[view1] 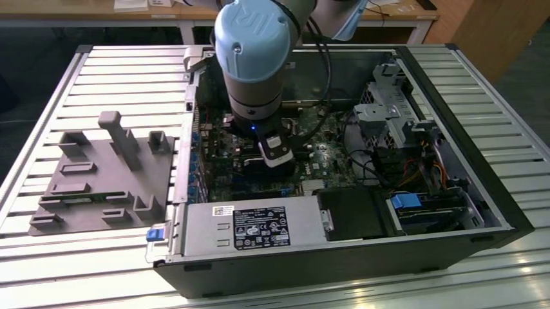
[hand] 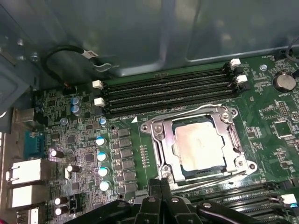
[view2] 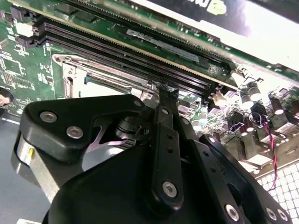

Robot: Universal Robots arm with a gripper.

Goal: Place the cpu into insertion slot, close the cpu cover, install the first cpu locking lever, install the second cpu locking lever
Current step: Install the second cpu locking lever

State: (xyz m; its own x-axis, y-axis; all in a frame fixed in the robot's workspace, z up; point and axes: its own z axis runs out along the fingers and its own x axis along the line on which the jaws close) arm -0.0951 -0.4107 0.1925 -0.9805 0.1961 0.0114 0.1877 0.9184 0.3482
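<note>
Inside computer case, insertion slot holds cpu.

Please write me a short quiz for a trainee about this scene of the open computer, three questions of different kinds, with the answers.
1. True or false: the silver-grey square cpu lies in its socket, with the silvery metal frame cover down around it.
2. In the exterior view, the grey moulded fixture block stands on which side of the black computer case? A) the view's left B) the view's right C) inside it
3. Fill in: the fingers of the black gripper are ___.

Key: 1 true; 2 A; 3 shut.
</note>
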